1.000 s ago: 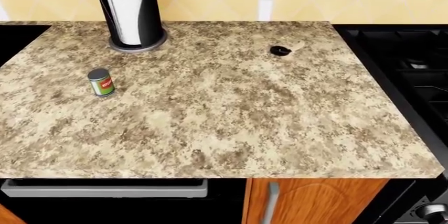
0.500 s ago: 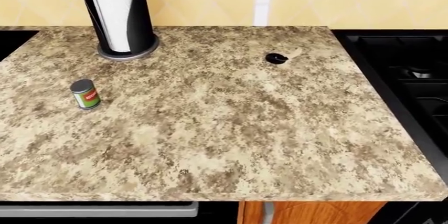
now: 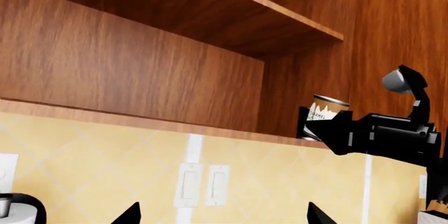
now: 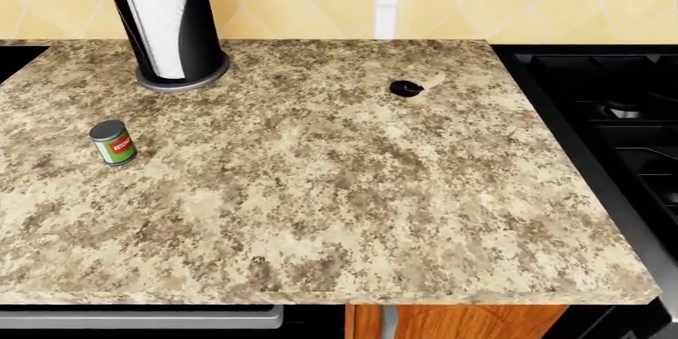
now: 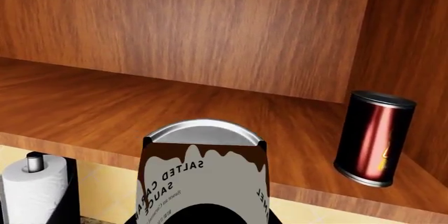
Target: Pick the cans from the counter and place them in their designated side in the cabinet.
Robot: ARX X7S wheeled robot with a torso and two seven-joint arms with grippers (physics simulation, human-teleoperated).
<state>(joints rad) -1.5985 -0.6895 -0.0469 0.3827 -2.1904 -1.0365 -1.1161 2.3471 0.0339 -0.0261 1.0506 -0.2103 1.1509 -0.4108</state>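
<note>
While gripped, white can [image 5: 203, 177] between jaws.

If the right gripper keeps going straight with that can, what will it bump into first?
Probably the cabinet's back wall. The white can in the right gripper points into the open cabinet, over its shelf. The back wall comes first; the dark red can stands off to the side.

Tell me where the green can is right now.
In the head view, the green can stands upright on the counter near its left side, in front of the paper towel holder.
</note>
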